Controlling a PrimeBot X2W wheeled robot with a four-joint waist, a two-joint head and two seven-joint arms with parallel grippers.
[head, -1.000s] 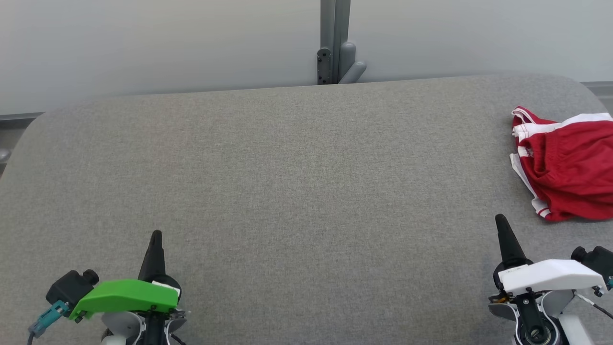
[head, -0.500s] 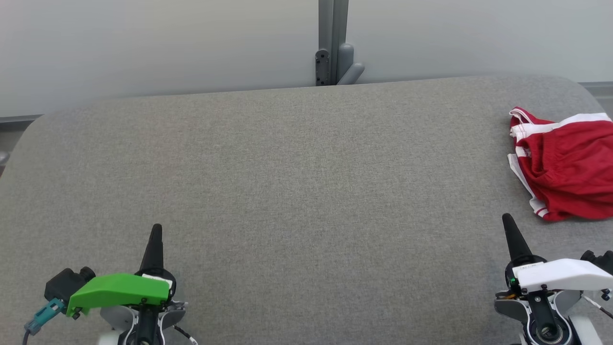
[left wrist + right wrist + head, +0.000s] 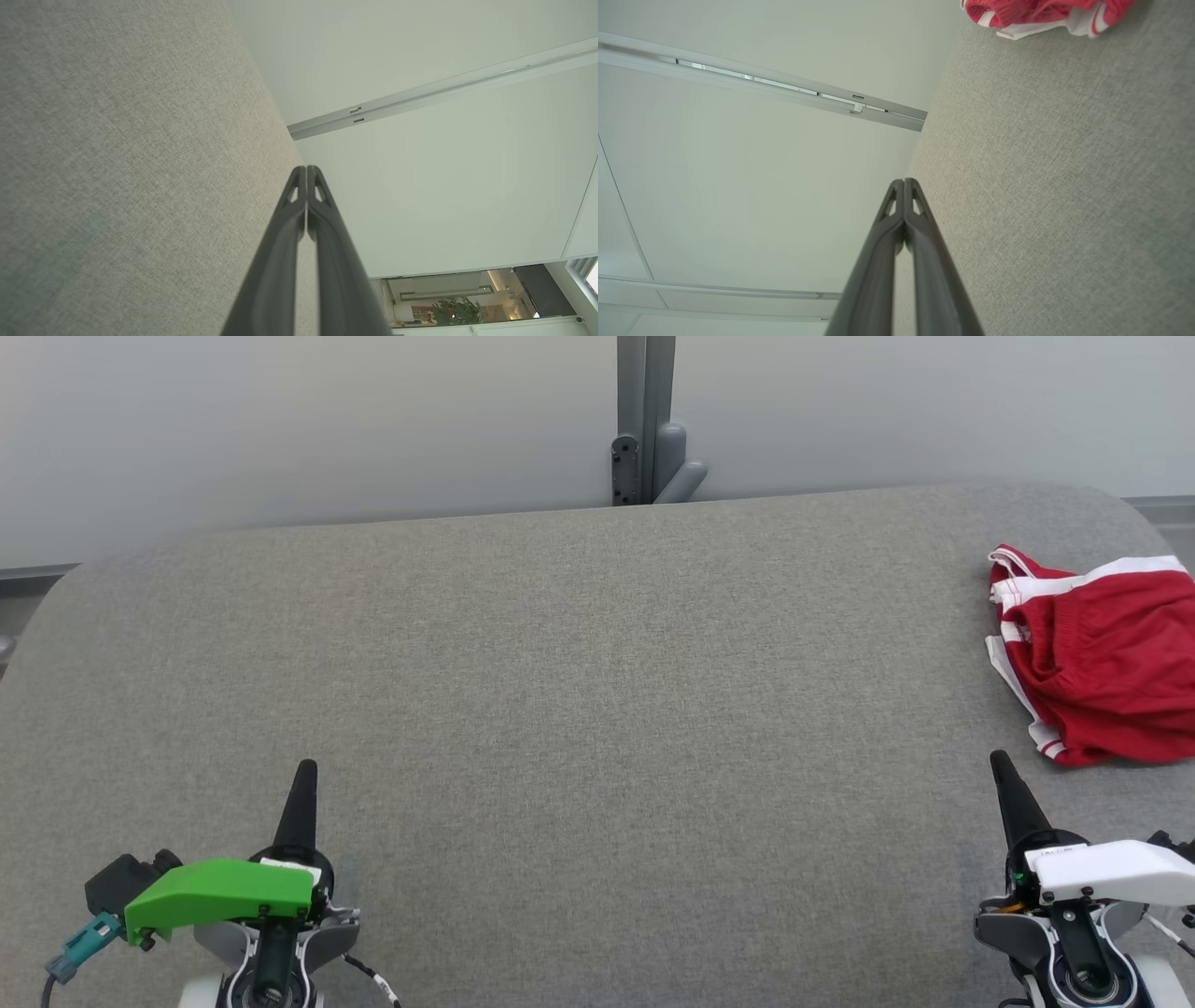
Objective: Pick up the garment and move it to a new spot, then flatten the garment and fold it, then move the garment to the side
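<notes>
Lying crumpled at the far right of the grey fabric surface (image 3: 597, 691), the red shorts (image 3: 1106, 677) with white side stripes are cut off by the right border of the head view. The garment rests on the surface, and neither gripper touches it.

At the near left, the left gripper (image 3: 305, 770) sits low under a green wrist cover (image 3: 224, 896), pointing away from the robot. Its jaws are fully closed with nothing between them. It is well apart from the shorts.

At the near right, the right gripper (image 3: 1002, 763) sits low under a white wrist cover (image 3: 1106, 870). Its jaws are fully closed and hold nothing. Its tip is near the lower left corner of the shorts but clear of the cloth.

The head view supplies the layout: both grippers, the garment, and a grey post (image 3: 644, 420) against the pale wall behind the surface's far edge.

The left wrist view supplies finger detail. The two dark fingers (image 3: 280, 261) are pressed together, tips meeting, over bare grey fabric. A green plant (image 3: 455, 311) stands in a lit space at the lower right corner.

The right wrist view gives the same closed contact. It also places a bunched red-and-white edge of the shorts (image 3: 1041, 11) at its top edge, ahead of the tips, with bare fabric between.
</notes>
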